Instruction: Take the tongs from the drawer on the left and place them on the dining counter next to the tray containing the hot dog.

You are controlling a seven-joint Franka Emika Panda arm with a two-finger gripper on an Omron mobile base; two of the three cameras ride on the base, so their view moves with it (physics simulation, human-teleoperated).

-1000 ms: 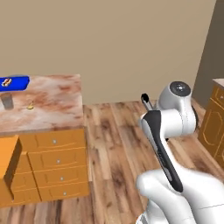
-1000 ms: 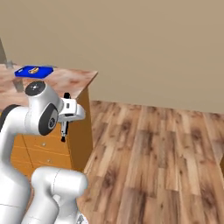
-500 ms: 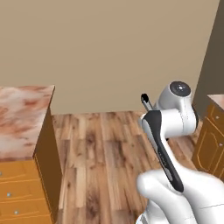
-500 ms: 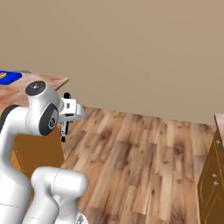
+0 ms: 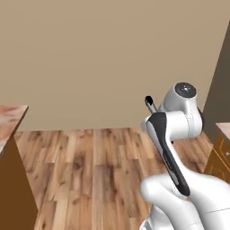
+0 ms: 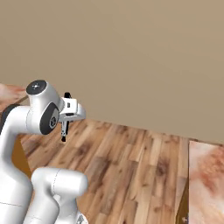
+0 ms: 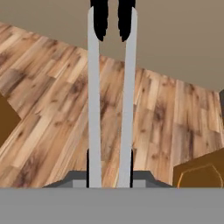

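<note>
A: Start on the left side. What is there?

B: In the left base view, a corner of the dining counter (image 5: pixel 10 117) comes in at the far left edge, marble on top, brown side below. The tray and the hot dog are not on the part that shows.

A: And in the middle?

B: Wooden floor (image 5: pixel 90 166) and a plain beige wall (image 5: pixel 99 58). To the right of it the arm is folded close to the robot's body. In the right base view the gripper (image 6: pixel 65 117) points downward, with a thin dark piece hanging under it.

A: Are the tongs in the jaws?

B: Yes. In the hand view the tongs (image 7: pixel 109 87) run straight out along the gripper, two grey arms side by side, black ends far from the hand. The jaws are closed around the handle end, one finger outside each grey arm (the exact contact is cut by the bottom of the picture).

A: So what decides the next move?

B: I judge it is the direction. The counter corner lies to the left of the gripper and well apart from it, while the long axis of the tongs points up and forward, toward the wall. The base must bring the counter in front before any placing.
</note>
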